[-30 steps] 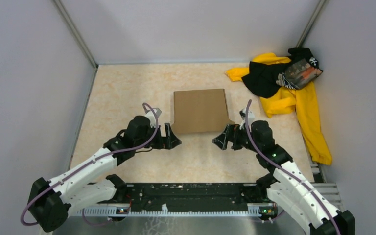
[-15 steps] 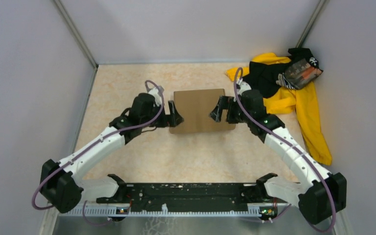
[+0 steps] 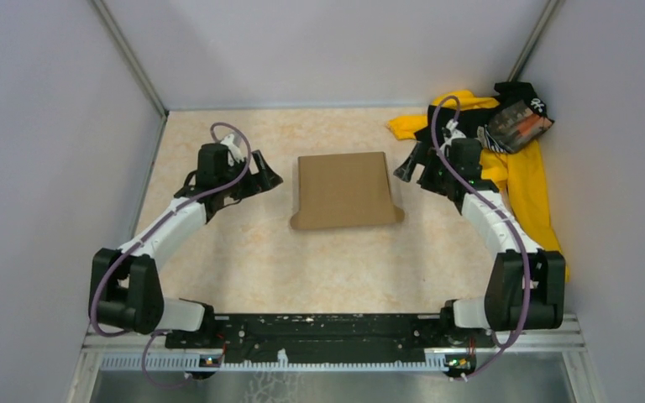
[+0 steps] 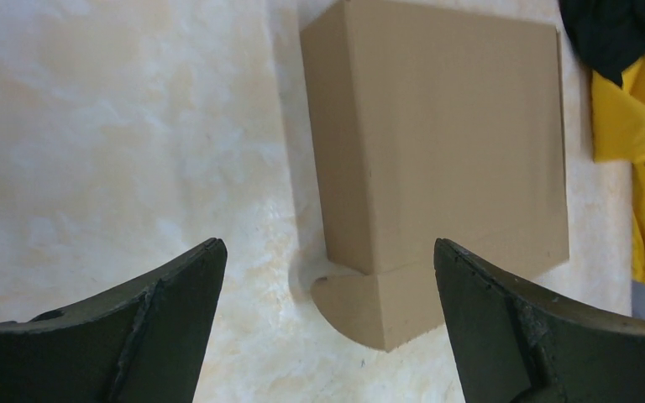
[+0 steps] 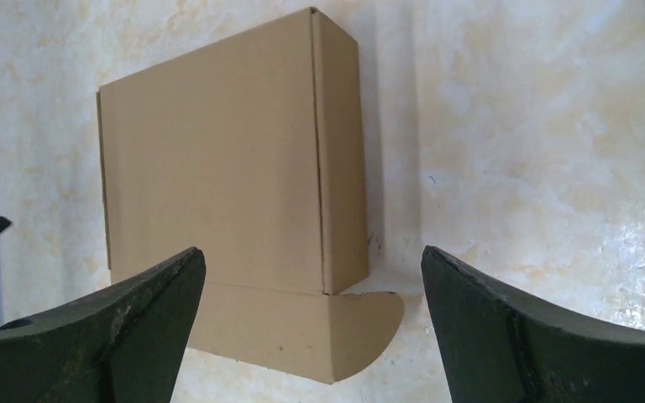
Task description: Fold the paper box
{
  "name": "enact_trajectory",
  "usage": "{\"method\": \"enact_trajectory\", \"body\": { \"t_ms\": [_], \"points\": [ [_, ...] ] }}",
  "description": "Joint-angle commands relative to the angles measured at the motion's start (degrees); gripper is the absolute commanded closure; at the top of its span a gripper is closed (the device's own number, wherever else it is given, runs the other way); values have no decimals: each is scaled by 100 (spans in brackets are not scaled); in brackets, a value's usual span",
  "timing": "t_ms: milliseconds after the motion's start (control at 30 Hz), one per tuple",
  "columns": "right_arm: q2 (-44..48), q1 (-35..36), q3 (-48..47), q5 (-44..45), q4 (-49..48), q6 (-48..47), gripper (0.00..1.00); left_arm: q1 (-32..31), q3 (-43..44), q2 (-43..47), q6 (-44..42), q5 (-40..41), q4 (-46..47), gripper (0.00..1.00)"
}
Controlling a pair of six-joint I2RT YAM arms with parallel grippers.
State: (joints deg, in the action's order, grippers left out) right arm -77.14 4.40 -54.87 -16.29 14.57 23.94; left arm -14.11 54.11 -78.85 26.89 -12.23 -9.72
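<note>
The paper box is seen folded shut, plain brown, with rounded tabs protruding at its near corners, at the middle of the counter. It is flanked, untouched, by the left pincer and right pincer, both spread wide.

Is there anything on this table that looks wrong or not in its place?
On the paper box, the front flap with rounded corners sticks out flat at the near edge, untucked.
</note>
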Motion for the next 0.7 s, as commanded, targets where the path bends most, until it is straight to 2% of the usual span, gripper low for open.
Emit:
{"method": "enact_trajectory", "body": {
  "t_ms": [0, 333, 667],
  "points": [
    [163, -360, 766, -1392, -1567, 393, 1, 22, -959, 204, 393, -1129, 1756, 1],
    [-330, -363, 1363, -1738, -2874, 685, 1, 14, -1873, -66, 836, -1467, 3415, 1],
    [-841, -366, 1515, -1844, -3527, 887, 1, -23, -1976, -760, 1022, -1721, 4329, 1]
  ]
}}
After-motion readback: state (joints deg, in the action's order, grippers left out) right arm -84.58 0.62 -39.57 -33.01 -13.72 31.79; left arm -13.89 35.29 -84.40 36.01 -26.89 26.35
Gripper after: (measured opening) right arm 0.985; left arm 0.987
